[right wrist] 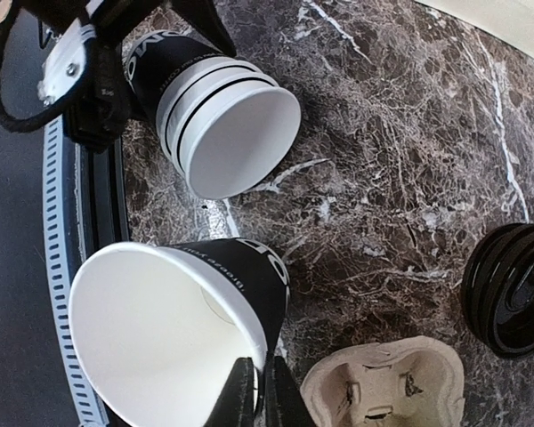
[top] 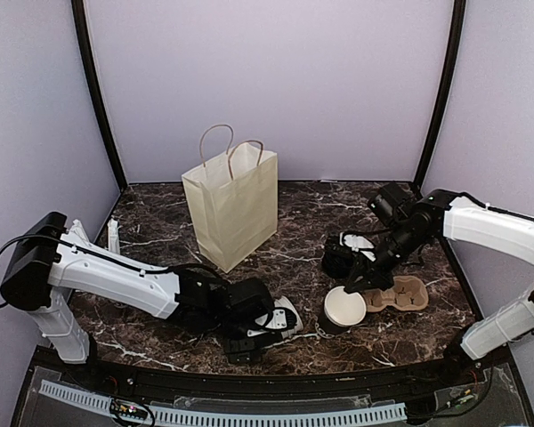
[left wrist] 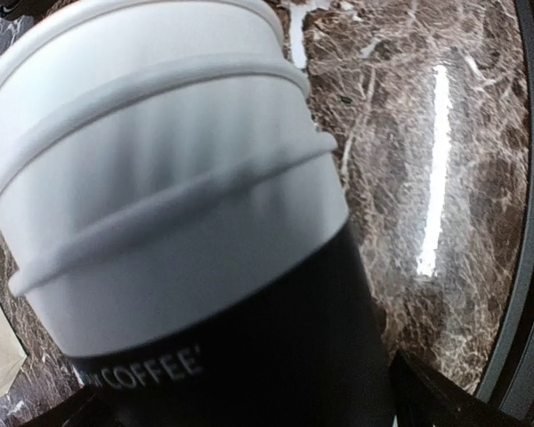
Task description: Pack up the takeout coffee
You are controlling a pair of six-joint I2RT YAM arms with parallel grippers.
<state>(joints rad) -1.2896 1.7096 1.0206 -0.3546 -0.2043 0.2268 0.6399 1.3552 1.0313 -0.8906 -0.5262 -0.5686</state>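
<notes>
- Right gripper pinches the rim of an open paper cup, near right beside the pulp tray, likely to seat it.
- Left gripper straddles the cup stack wide; clamped or not, I cannot tell.

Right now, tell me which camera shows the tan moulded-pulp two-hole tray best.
The top external view: the tan moulded-pulp two-hole tray shows nearly whole, both holes facing the camera. The right wrist view catches only one end at its bottom edge. The left wrist view shows none of it; a white-and-black paper cup fills that frame.
</notes>
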